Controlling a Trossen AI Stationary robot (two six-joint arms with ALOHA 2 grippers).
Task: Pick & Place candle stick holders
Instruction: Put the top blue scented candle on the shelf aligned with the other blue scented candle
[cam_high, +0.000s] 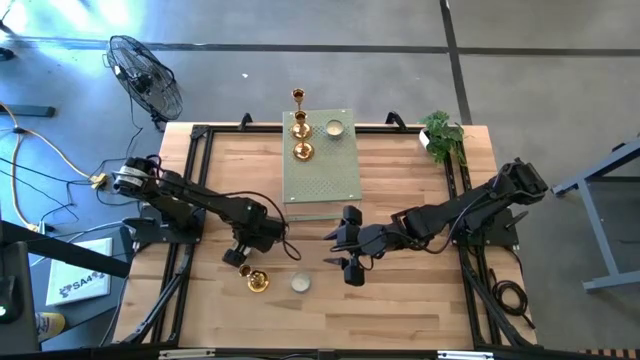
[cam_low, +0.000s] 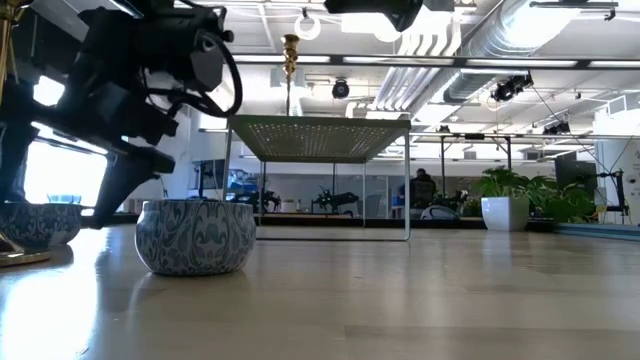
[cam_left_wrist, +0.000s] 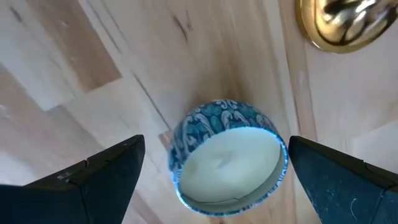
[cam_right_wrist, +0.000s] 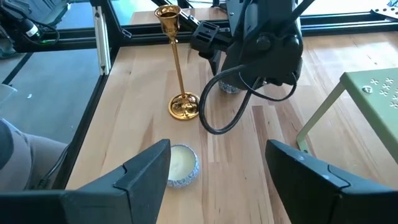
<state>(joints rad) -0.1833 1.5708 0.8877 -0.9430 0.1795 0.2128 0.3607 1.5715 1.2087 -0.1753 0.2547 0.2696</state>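
Note:
My left gripper (cam_left_wrist: 214, 177) is open and points down over a low blue-patterned cup of cream wax (cam_left_wrist: 227, 158). The cup stands on its base on the table, and one finger is on each side of it, apart from it. A gold candle stick holder (cam_high: 257, 281) stands on its round base just beside the cup. A second cup (cam_high: 300, 283) stands to that holder's right. My right gripper (cam_right_wrist: 217, 180) is open and empty near the table's middle, facing that cup (cam_right_wrist: 180, 165) and the gold holder (cam_right_wrist: 177, 68). Two more gold holders (cam_high: 303, 150) and a third cup (cam_high: 334, 127) stand on the pale green slab (cam_high: 322, 180).
The green perforated slab stands raised on thin legs (cam_low: 408, 180) at the table's far middle. A potted plant (cam_high: 442, 135) is at the far right corner. A black frame rail (cam_high: 190, 190) runs along the table's left and right sides. A fan (cam_high: 145, 75) stands on the floor beyond the table.

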